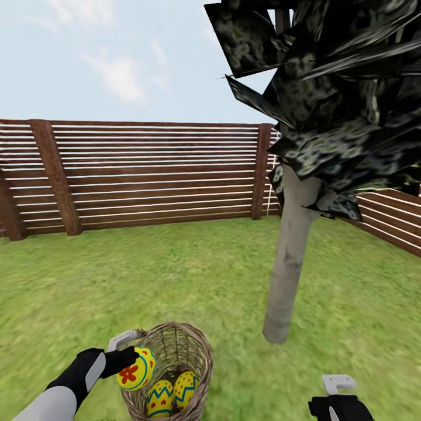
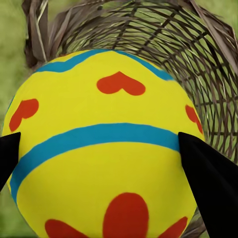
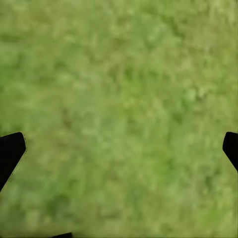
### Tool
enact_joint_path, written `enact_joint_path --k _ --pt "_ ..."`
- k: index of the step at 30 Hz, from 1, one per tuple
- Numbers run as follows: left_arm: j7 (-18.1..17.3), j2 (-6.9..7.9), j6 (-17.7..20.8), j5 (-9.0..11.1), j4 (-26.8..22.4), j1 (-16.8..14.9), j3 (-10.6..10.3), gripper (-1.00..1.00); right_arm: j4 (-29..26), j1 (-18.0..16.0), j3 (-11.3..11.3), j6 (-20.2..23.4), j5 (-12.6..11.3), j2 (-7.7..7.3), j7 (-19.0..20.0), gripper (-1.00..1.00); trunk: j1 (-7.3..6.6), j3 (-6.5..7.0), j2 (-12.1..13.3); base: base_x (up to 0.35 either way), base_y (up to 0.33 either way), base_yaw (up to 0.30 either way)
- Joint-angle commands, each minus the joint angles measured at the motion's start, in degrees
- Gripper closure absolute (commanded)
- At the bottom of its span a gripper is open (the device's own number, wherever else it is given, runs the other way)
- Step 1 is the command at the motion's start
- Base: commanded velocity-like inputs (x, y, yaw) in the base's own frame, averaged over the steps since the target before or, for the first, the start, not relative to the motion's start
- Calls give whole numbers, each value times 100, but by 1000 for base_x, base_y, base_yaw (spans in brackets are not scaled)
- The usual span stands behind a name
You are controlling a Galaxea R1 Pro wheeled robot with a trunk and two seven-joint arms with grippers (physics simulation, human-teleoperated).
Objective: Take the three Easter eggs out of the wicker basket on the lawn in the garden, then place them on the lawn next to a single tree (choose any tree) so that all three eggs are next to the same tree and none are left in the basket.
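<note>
A brown wicker basket (image 1: 175, 345) stands on the lawn (image 1: 175, 275) at the bottom centre of the head view. Two yellow Easter eggs (image 1: 159, 399) (image 1: 186, 388) with blue zigzags lie inside it. My left gripper (image 1: 131, 365) is shut on a third Easter egg (image 1: 137, 369) with a red flower, held at the basket's left rim. In the left wrist view that Easter egg (image 2: 106, 148) sits between the black fingertips (image 2: 210, 183), with the basket (image 2: 198, 54) behind. The tree (image 1: 289, 257) with its pale trunk rises just right of the basket. My right gripper (image 3: 119, 148) hangs open over bare grass.
A brown slatted fence (image 1: 152, 175) closes the garden at the back and runs along the right side (image 1: 392, 219). The tree's dark mottled crown (image 1: 339, 88) hangs over the upper right. Open grass lies between the basket and the fence and around the trunk.
</note>
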Motion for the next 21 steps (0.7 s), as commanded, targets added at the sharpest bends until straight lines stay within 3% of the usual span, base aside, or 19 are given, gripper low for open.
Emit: enact_joint_path --k 1,10,21 --pt "-5 -3 48 39 -5 -3 28 100 -8 -4 3 27 -21 -1 -24 -100 -23 12 39 0 0 103" --pt "-2 -6 49 37 0 -3 28 100 -30 -1 13 18 -24 -3 -10 -100 -221 174 399 0 0 17" --pt "-8 -3 42 45 -4 -3 31 100 -17 -4 12 18 29 -1 -24 -100 -463 371 841 0 0 275"
